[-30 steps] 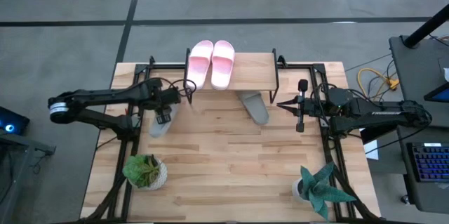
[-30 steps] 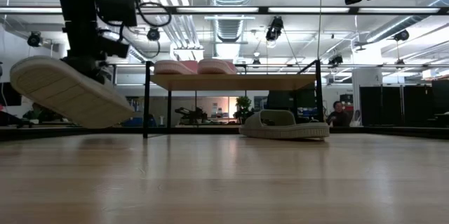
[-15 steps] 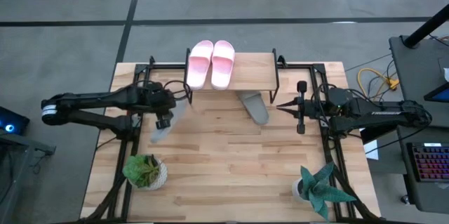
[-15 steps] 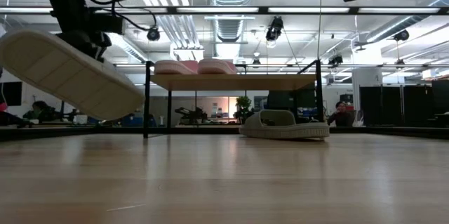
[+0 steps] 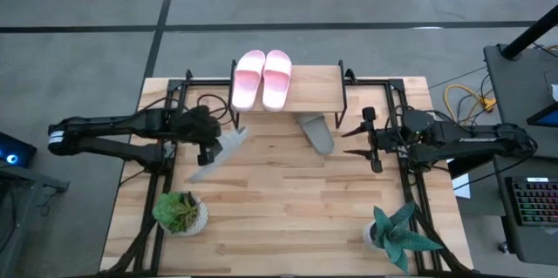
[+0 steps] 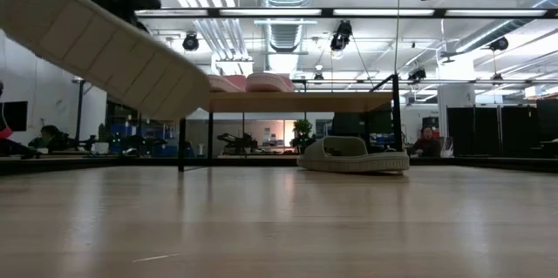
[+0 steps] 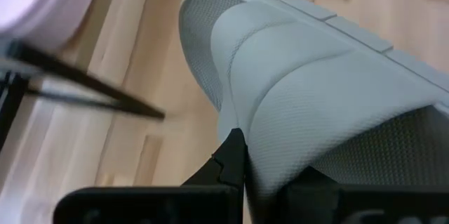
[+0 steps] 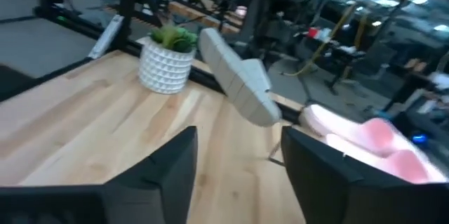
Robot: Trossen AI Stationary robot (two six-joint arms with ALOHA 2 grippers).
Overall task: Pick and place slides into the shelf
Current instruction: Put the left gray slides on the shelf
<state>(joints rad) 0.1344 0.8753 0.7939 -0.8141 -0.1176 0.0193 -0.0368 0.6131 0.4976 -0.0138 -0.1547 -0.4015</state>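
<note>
A grey slide [image 5: 220, 149] hangs in the air over the left part of the bench [image 5: 288, 217]. The left gripper [image 5: 207, 139] holds it. In the left wrist view its fingers [image 7: 231, 155] pinch the wide strap of this slide. The slide is tilted, with its toe end pointing down toward the shelf [image 5: 316, 91]. It is close to the shelf's left legs but not on the shelf yet.

Two pink slides [image 5: 262, 77] already lie side by side on the left part of the shelf top. Another grey slide [image 5: 316, 132] lies on the bench, partly under the shelf.

This looks like the carrying step. Next, the slide likely needs to go higher and over, to the bare part of the plank beside the pink pair.

The low view shows the sole [image 6: 105, 44] raised to about the height of the plank, which the high view cannot show. The high view shows the free space on the shelf.

The right gripper [image 5: 367, 137] waits near the shelf's right legs, with its fingers [image 8: 319, 164] spread apart and holding nothing.
</note>
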